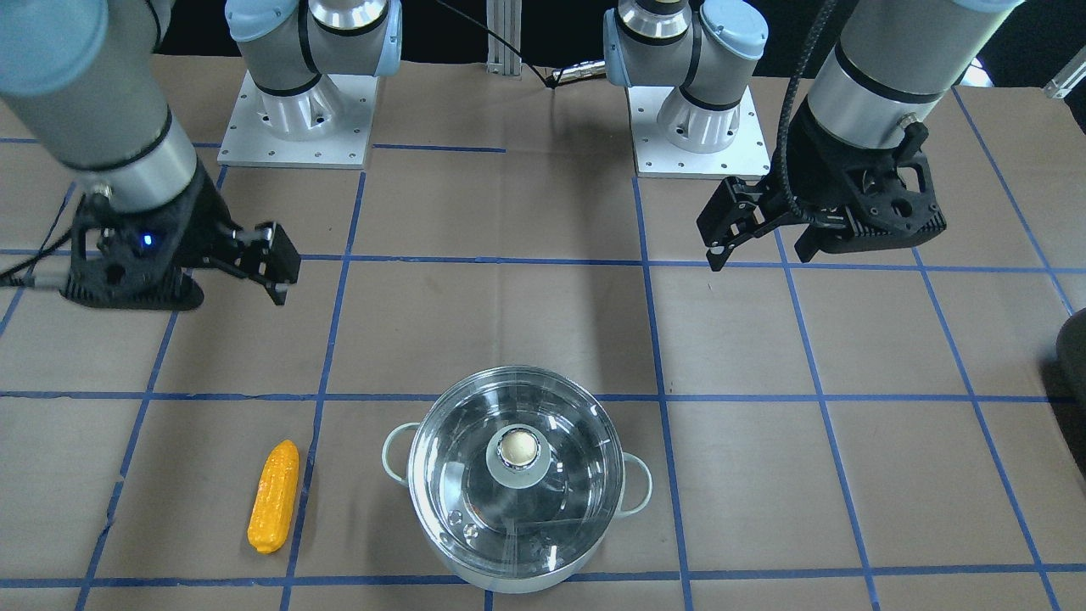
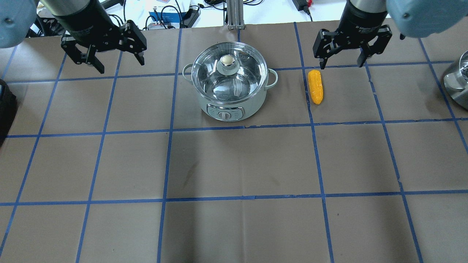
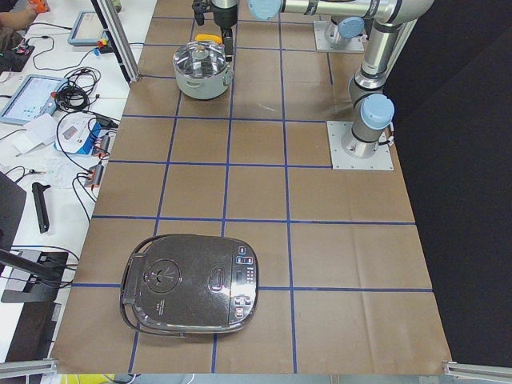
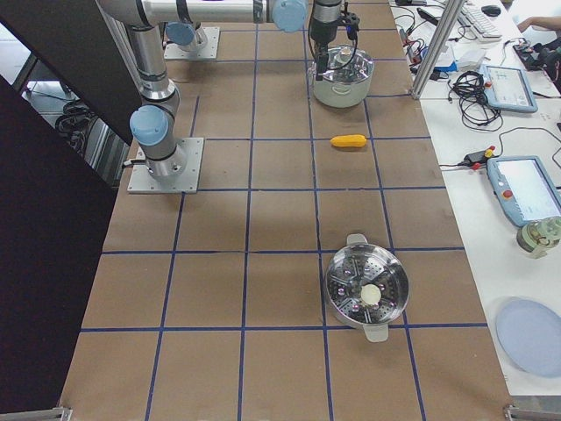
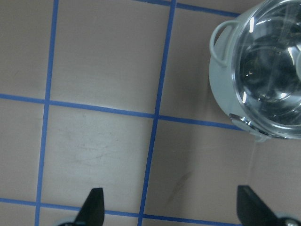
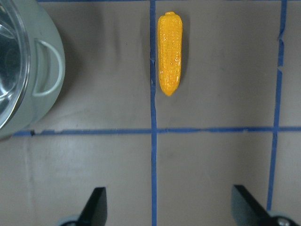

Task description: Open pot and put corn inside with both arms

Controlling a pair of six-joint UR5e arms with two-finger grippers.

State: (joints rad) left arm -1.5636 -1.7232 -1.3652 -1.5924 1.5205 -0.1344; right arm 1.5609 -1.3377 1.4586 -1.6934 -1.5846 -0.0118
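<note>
The pot (image 2: 230,95) stands at the far middle of the table, mint-white, with its clear glass lid (image 2: 228,73) on and the metal knob (image 2: 227,60) on top. The corn (image 2: 315,87) lies flat on the table to the pot's right, apart from it. My left gripper (image 2: 120,65) hovers open and empty to the left of the pot. My right gripper (image 2: 342,64) hovers open and empty high above the table, a little in front of the corn. The left wrist view shows the pot (image 5: 263,70) at upper right. The right wrist view shows the corn (image 6: 170,52) ahead of the open fingers.
A steel steamer pot (image 4: 366,288) stands on the table's right end. A dark rice cooker (image 3: 192,282) stands on the left end. Blue tape lines grid the brown table. Cables and tablets lie beyond the far edge.
</note>
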